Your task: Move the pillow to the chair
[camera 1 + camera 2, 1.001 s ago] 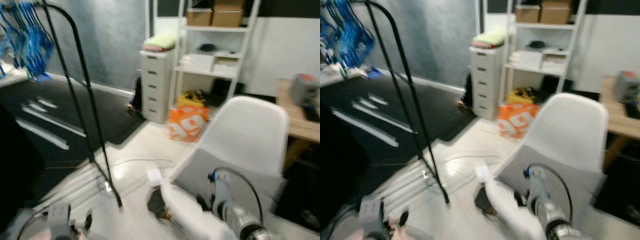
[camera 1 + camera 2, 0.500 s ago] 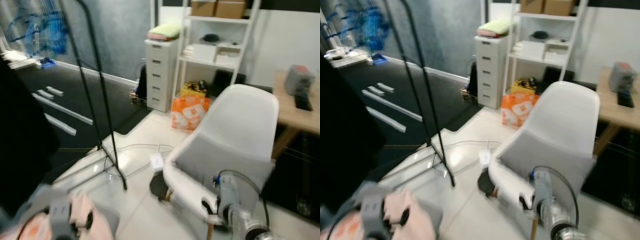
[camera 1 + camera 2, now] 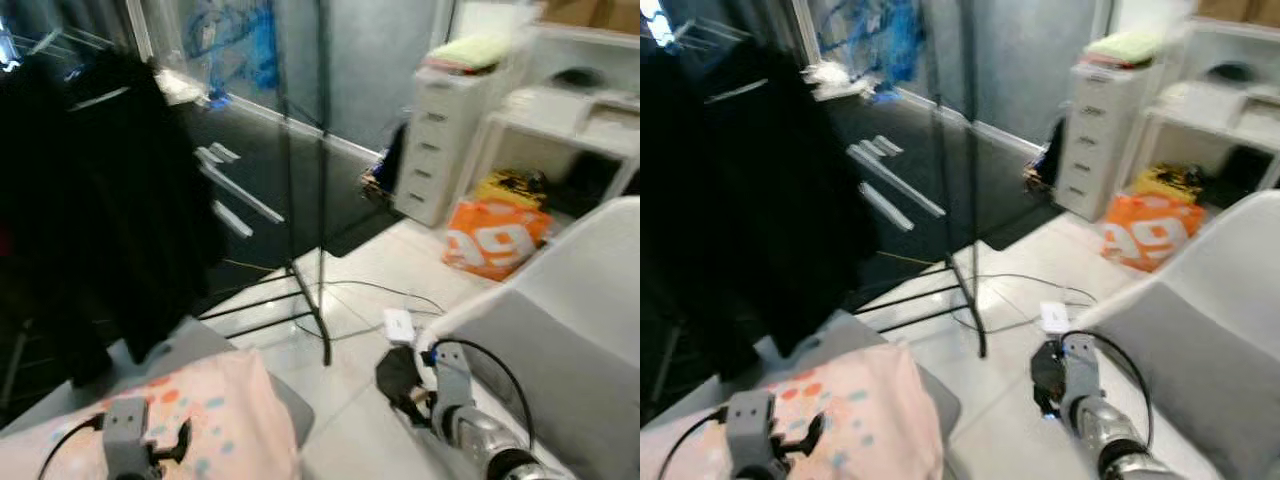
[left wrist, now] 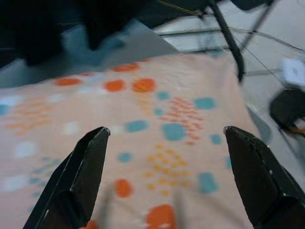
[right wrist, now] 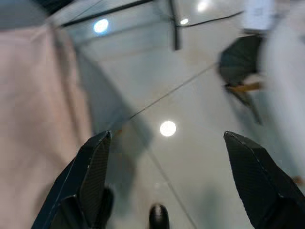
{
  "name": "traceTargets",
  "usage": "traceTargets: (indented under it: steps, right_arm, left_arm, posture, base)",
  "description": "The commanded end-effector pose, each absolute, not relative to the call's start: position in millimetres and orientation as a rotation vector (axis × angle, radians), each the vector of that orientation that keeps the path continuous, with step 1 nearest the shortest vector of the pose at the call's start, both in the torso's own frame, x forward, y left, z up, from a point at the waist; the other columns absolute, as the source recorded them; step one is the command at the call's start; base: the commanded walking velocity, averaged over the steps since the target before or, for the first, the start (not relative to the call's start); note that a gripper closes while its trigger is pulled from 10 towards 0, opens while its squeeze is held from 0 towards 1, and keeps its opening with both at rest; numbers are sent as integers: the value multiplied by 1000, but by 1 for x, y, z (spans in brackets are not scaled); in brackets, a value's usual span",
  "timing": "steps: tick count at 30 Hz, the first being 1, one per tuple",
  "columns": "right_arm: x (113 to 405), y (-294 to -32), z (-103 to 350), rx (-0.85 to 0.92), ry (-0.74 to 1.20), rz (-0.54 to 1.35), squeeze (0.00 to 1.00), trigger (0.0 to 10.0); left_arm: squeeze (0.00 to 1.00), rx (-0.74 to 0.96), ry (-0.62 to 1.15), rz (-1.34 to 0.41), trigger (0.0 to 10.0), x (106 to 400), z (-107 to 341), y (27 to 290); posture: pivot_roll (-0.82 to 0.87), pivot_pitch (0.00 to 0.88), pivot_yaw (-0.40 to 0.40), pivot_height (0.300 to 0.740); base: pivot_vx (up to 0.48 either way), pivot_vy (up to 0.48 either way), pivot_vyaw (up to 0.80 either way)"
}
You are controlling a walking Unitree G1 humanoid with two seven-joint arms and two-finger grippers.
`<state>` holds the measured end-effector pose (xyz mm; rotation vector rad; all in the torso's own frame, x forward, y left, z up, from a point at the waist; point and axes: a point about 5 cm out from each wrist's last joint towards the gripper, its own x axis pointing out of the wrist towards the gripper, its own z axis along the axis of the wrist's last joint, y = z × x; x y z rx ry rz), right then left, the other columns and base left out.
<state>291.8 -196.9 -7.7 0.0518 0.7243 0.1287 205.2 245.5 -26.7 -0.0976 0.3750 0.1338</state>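
A peach pillow (image 3: 200, 420) with orange and blue spots lies on a grey surface (image 3: 190, 338) at my lower left. My left gripper (image 4: 164, 131) hovers just above the pillow (image 4: 157, 119), open, with nothing between its fingers. The white chair (image 3: 600, 260) with a grey seat pad (image 3: 545, 365) stands at my right. My right arm (image 3: 460, 425) reaches down beside the chair's front. The right gripper (image 5: 167, 137) is open over the pale floor, with the pillow's edge (image 5: 33, 119) to one side.
A black clothes rack (image 3: 322, 200) hung with dark garments (image 3: 110, 200) stands to the left, its feet spread on the floor. A white power strip (image 3: 399, 323) and cables lie near the chair. Farther back are a white drawer unit (image 3: 440, 130) and an orange bag (image 3: 500, 240).
The camera has swung left: the chair has slid to the right edge of the picture and the pillow has come into view at the lower left. Both grippers stay open.
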Motion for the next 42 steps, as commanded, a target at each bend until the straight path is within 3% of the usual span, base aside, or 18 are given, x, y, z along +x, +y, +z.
traceTargets:
  steps: [1, 7, 17, 25, 42]
  right_arm:
    - [287, -200, -12, 56, 746, 119, 0, 10000]
    - [286, -199, -13, 62, 761, 124, 0, 10000]
    - [285, -199, -13, 86, 757, 106, 0, 10000]
    - [284, -200, -14, 88, 758, 107, 0, 10000]
    - [283, -202, -15, 85, 764, 110, 0, 10000]
  left_arm:
    - [0, -98, 401, 127, 10000, 199, -32, 244]
    - [0, -95, 402, 120, 10000, 199, -32, 243]
    - [0, -73, 408, 91, 10000, 199, -32, 240]
    - [0, -80, 414, 96, 10000, 197, -34, 239]
    - [0, -82, 405, 82, 10000, 195, -33, 238]
  posture:
    - [-168, 0, -24, 740]
    - [-168, 0, -23, 740]
    - [-170, 0, -21, 740]
    - [-170, 0, -21, 740]
    - [-175, 0, -17, 740]
  base:
    - [0, 0, 800]
    - [0, 0, 800]
    - [0, 0, 0]
    - [0, -480, 0]
    - [0, 0, 0]
